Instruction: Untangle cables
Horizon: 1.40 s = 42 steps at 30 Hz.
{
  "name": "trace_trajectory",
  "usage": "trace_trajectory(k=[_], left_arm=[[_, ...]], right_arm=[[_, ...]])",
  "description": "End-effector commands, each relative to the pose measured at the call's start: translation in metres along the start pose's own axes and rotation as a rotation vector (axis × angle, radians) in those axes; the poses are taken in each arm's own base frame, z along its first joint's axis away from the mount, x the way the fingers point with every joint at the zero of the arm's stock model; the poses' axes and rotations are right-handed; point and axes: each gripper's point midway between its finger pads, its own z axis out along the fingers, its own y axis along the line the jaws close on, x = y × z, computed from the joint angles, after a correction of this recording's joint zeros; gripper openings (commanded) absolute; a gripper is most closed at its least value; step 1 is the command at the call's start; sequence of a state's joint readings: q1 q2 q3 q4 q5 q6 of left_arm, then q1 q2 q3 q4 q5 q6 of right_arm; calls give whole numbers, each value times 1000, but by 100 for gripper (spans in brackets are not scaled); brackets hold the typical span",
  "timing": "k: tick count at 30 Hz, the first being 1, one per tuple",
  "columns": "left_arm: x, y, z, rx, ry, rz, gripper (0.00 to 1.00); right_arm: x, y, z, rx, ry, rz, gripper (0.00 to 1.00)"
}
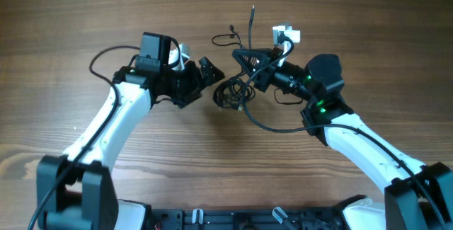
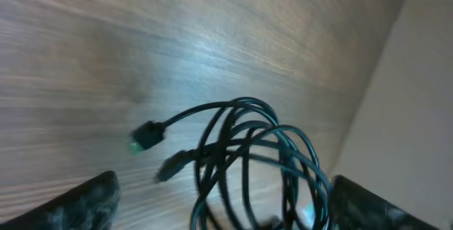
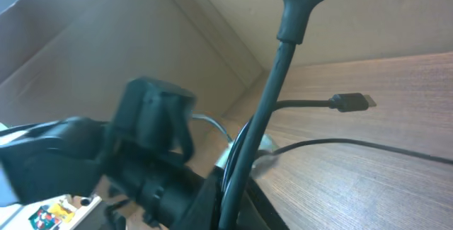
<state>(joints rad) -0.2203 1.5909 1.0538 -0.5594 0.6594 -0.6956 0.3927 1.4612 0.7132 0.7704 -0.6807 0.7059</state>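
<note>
The cables [image 1: 231, 93] are thin black cords in a loose looped bundle at the table's middle. Loose ends reach back to a plug [image 1: 253, 10] and a second end [image 1: 221, 39]. My left gripper [image 1: 213, 83] is open just left of the bundle. In the left wrist view its fingers [image 2: 226, 191] stand wide apart with the loops [image 2: 248, 148] between them and two plugs [image 2: 146, 136] to the left. My right gripper [image 1: 249, 63] is shut on cable strands at the bundle's back right. In the right wrist view a cord [image 3: 265, 102] rises from the jaws [image 3: 241, 205].
The table is brown wood [image 1: 368, 18]. A thicker black arm cable [image 1: 276, 125] loops in front of the right wrist and another [image 1: 106, 54] behind the left arm. The left arm [image 3: 141, 138] shows close by in the right wrist view. A free plug [image 3: 352, 102] hangs above the wood.
</note>
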Motion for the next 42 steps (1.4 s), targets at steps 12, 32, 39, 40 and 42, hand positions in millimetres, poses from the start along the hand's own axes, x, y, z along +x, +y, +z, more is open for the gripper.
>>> trace_trajectory(k=[12,32,39,40,42], left_arm=[[30,5,54,-78,115,29,4],[-65,12,-126,162,-310,322,4],[-14,-65,-91,357,-193,799,4],[-9,-73,-89,382,-184,829,4],[7,-89,-83,443,-148,889,4]], right_arm=[[-9,-17,-10,74,-14,30,5],[40,-127,-95,482,183,285,100],[23,-44,-54,26,214,-56,100],[31,-43,-49,31,232,-74,100],[47,-44,-39,49,268,-72,99]])
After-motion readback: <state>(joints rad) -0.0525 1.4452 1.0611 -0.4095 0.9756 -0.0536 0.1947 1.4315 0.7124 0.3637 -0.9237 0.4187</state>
